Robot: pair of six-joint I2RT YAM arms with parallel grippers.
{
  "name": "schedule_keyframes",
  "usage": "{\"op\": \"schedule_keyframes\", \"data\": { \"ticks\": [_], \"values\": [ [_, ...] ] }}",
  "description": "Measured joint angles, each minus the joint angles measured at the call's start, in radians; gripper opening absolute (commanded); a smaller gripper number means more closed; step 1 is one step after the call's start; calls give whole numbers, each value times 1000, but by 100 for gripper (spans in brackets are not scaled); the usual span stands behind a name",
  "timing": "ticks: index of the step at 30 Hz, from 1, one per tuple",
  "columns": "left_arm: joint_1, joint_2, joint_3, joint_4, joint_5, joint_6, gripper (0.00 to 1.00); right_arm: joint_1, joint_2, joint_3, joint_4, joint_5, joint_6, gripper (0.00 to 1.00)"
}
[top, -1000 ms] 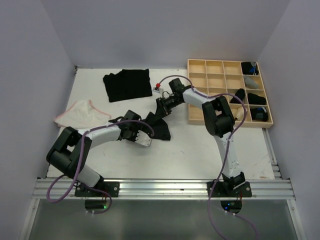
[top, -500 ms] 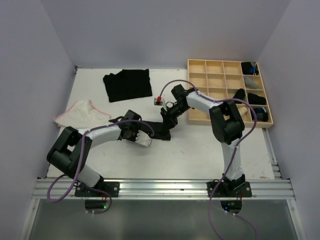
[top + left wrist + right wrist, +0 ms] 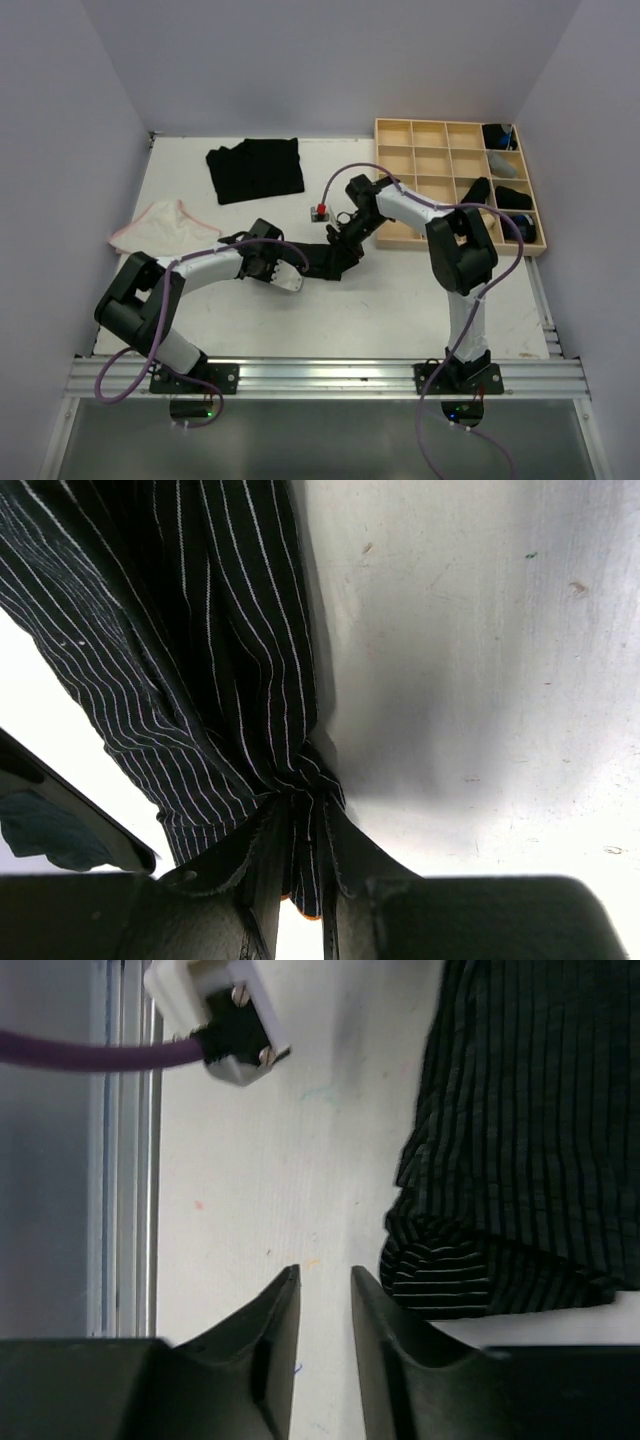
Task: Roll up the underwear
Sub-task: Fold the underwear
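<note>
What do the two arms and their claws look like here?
The left arm and right arm have white links with bulky black joints. A purple cable runs along each. The left claw and right claw have dark, tapering fingers.

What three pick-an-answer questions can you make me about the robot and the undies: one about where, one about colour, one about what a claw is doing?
1. Where does the whitish underwear with pink edging lie?
A) in the wooden tray
B) near the table's left edge
C) on the black pile

2. The striped underwear in the middle is mostly:
A) black
B) red
C) yellow

3. The left gripper is:
A) wide open
B) shut on the striped underwear
C) out of view

Answers:
1. B: the top view shows it flat by the left edge.
2. A: the left wrist view shows black cloth with thin pale stripes.
3. B: the cloth is bunched between its fingers.
</note>
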Motion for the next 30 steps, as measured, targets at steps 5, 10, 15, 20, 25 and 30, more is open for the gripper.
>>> {"op": "schedule_keyframes", "data": {
  "ticks": [5, 10, 15, 20, 25, 30],
  "values": [
    [3, -4, -3, 6, 5, 0, 26, -47, -126, -66, 213, 6, 180, 44],
    [5, -5, -4, 8, 6, 1, 27, -34, -157, -70, 397, 42, 373, 36],
    [5, -5, -5, 10, 7, 1, 27, -22, -92, -64, 556, 51, 611, 33],
    [5, -7, -8, 14, 6, 1, 27, 0, 5, -51, 600, 71, 733, 31],
    [5, -11, -11, 16, 8, 0, 28, 62, 71, -51, 538, 105, 723, 27],
    [10, -40, -23, -18, 34, -14, 35, 83, 104, -39, 478, 101, 689, 26]
  ]
}}
